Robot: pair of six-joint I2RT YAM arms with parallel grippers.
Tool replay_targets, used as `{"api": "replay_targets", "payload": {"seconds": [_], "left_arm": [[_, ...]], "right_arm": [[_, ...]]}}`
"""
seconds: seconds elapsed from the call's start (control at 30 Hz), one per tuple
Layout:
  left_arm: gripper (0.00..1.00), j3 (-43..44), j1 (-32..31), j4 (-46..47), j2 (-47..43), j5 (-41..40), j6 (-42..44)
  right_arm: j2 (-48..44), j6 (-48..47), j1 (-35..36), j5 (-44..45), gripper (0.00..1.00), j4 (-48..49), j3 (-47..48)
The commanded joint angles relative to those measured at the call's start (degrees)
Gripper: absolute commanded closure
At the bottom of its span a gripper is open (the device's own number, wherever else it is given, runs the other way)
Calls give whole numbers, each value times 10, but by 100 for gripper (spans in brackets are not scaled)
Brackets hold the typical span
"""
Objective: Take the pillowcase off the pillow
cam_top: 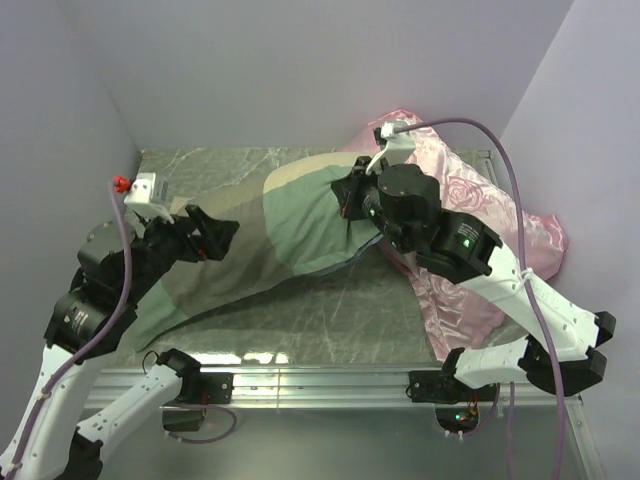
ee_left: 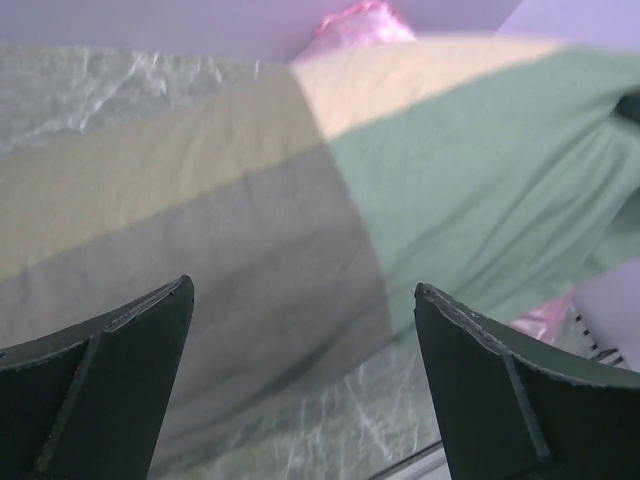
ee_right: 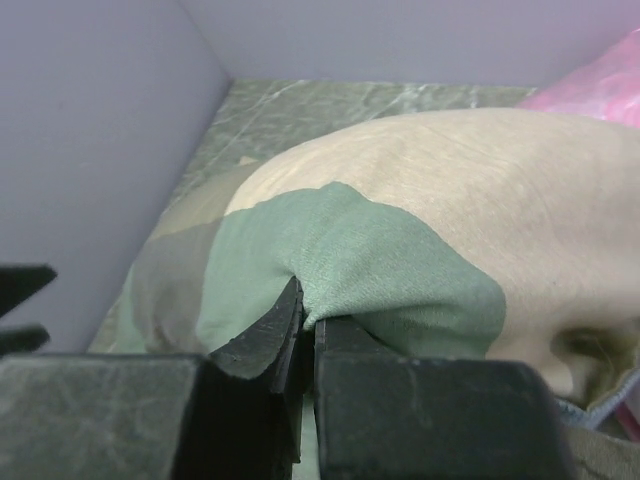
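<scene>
My right fingers (ee_right: 305, 335) are pressed together with only a sliver between them, and a fold of the pillowcase's grey-green panel is pinched in that sliver, the cloth rising out of the grip in a small ridge. My left fingers (cam_top: 218, 236) are spread wide with nothing between them. They sit at the left part of the cloth, pointing right across it. I cannot tell whether they touch it.

The large soft cloth pillowcase (cam_top: 300, 230) in beige, olive and grey-green blocks is held up off the marbled green surface (cam_top: 360, 310) at its right end, running from the near left towards the far right. Its left half slopes down from the raised right end. Its far right half swells into a rounded hump, beige on top, and my right fingers hold the green panel on the near side of this hump. A thin grey-blue edge shows along the near hem below my right wrist.

The pillow itself is hidden - only cloth shows, so I cannot tell how much of it fills the case.

A shiny pink rose-patterned cover (cam_top: 500, 210) lies to the right, partly under my right arm, and its far end touches the beige hump. Plain lilac walls (cam_top: 300, 70) close the surface in on the left, far and right sides.
</scene>
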Motion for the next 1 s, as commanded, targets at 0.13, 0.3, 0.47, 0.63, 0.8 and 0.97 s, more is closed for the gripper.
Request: {"api": "replay_targets", "payload": {"seconds": [0.13, 0.3, 0.47, 0.63, 0.8, 0.97], "left_arm": [[2, -94, -1, -26, -33, 3, 3], [2, -132, -2, -18, -19, 1, 8], [1, -164, -7, 16, 7, -4, 13], [2, -184, -26, 34, 45, -45, 5], [66, -174, -45, 22, 60, -116, -10], [100, -83, -47, -32, 29, -124, 7]], "right_arm": [[38, -28, -24, 48, 100, 5, 133], [42, -32, -25, 52, 100, 5, 147], [35, -28, -25, 50, 100, 3, 151], [31, -27, -25, 47, 100, -6, 150], [18, -23, -24, 50, 100, -11, 139], [-17, -27, -24, 60, 100, -28, 119]]}}
